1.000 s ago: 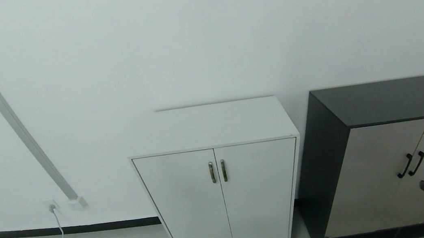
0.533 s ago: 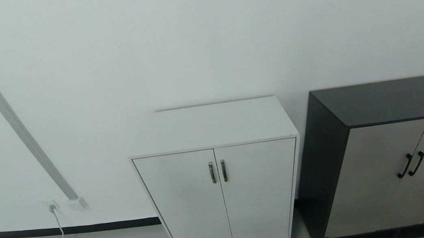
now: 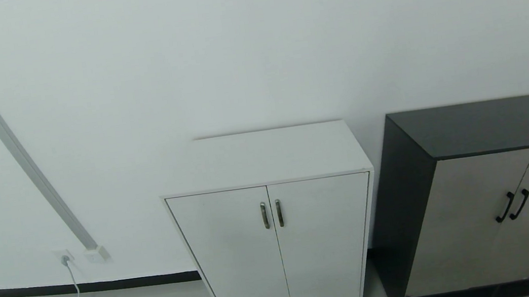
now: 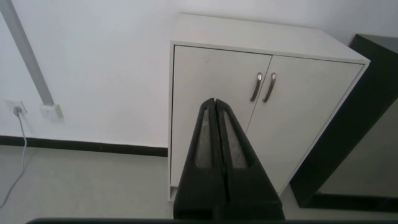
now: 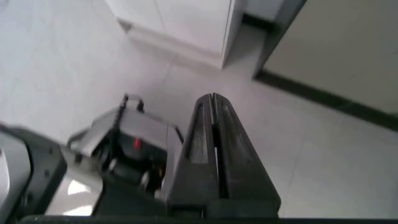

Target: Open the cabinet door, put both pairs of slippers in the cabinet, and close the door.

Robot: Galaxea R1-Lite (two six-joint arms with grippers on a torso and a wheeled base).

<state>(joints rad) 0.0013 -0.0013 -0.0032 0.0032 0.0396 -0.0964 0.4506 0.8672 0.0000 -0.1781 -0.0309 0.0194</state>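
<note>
The white wooden two-door cabinet [image 3: 278, 249] has both doors shut, so its inside is hidden, and the head view's bottom edge cuts off its foot. The black cabinet with grey doors [image 3: 467, 214] just beside it runs off the right edge. The thin white cable [image 3: 77, 295] from the wall socket [image 3: 63, 257] leaves at the bottom edge. In the left wrist view the left gripper [image 4: 215, 106], jaws pressed together, covers the lower middle of that white cabinet's front.
</note>
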